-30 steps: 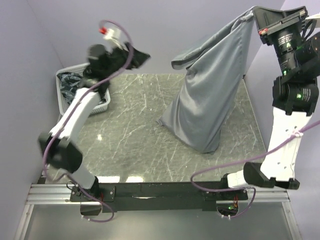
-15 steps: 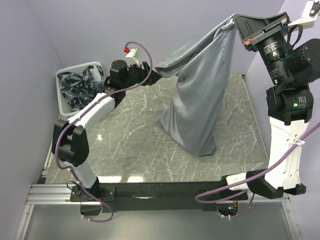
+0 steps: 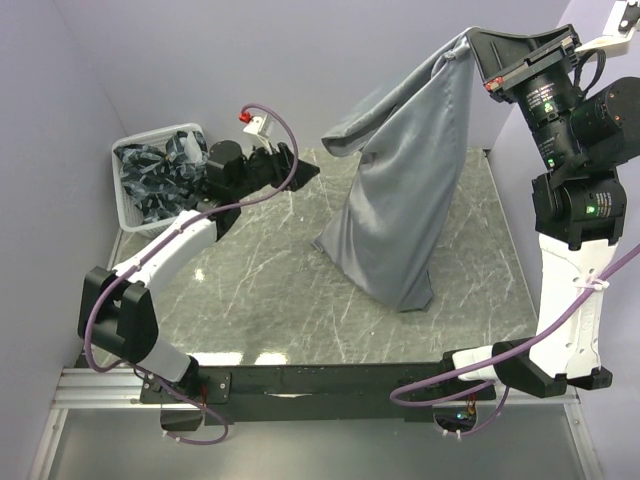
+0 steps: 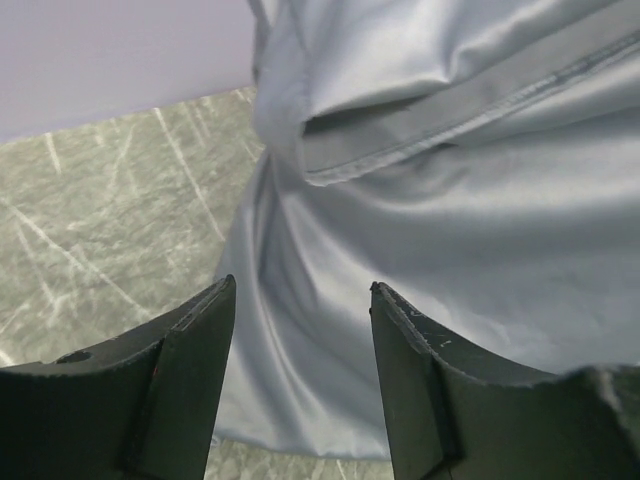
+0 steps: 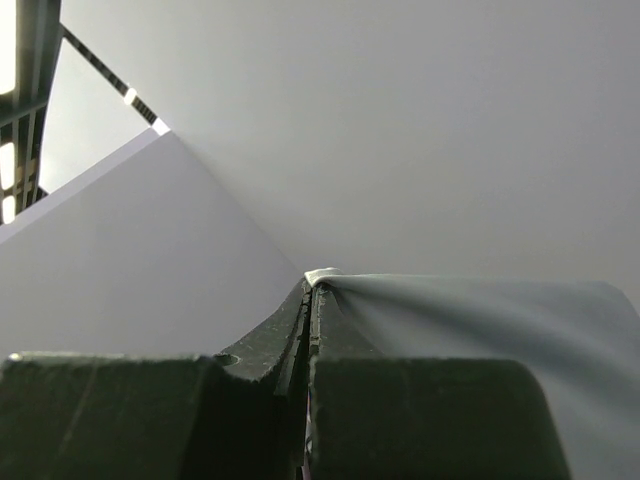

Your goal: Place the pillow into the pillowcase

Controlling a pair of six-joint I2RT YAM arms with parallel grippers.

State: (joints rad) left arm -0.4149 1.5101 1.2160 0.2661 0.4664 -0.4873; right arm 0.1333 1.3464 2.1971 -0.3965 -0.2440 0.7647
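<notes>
1. Our right gripper (image 3: 476,42), at the upper right of the top view, is clamped tight on a top corner of the pillowcase (image 3: 400,200).
2. The pillowcase hangs from it, its lower end resting on the table (image 3: 250,290) right of centre.
3. Our left gripper (image 3: 305,172), left of centre, stands parted and empty near the sagging hem.

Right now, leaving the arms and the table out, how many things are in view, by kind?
pillowcase: 1
white basket: 1
heap of dark patterned cloth in the basket: 1 (separate pieces cannot be told apart)
pillow: 0 in view
Total: 3
</notes>
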